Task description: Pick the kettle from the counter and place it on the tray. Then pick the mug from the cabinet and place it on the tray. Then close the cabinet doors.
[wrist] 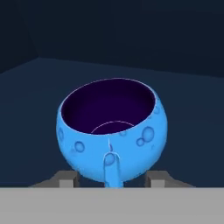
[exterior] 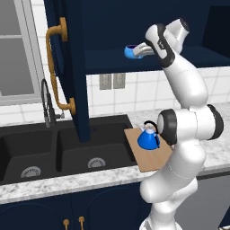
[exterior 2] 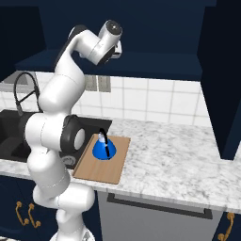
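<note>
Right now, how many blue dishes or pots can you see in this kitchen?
2. The kettle stands on the tray beside the sink; the mug sits on the cabinet shelf at the gripper. Others may be hidden.

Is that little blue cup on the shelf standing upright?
Upright: the squat light-blue mug shows its dark open mouth on top, resting on the navy cabinet shelf.

the arm (exterior: 186, 90) was made of glossy white rounded segments, joined by dark black rings; the gripper (exterior: 143, 50) was pale grey.
</note>
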You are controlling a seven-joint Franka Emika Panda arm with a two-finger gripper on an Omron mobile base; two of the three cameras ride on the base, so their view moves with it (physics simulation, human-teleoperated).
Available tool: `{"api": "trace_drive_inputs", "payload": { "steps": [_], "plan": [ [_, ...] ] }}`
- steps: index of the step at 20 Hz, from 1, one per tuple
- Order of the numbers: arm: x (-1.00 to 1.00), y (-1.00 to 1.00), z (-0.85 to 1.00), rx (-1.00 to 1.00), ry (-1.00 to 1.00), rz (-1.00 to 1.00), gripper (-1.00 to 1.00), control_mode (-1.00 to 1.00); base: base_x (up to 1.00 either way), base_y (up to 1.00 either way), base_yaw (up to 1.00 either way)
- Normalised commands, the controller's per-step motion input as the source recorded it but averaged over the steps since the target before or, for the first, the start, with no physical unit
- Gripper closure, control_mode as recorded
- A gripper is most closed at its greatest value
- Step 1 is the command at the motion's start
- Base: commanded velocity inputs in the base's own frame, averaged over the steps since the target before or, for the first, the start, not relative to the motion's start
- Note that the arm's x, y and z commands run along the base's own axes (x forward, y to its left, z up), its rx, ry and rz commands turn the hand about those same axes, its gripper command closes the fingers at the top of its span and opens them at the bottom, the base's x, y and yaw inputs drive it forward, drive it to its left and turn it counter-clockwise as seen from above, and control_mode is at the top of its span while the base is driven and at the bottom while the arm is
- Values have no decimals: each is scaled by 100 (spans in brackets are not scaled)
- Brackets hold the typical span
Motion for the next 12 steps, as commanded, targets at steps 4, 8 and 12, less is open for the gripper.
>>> {"api": "trace_drive_inputs", "payload": {
  "steps": [4,8,12],
  "plan": [
    [0,0,-9,0,-1,0,100,-100,0,0,0],
    [0,0,0,3,-7,0,100,-100,0,0,0],
    [-31,0,0,3,-13,0,100,-100,0,0,0]
  ]
}}
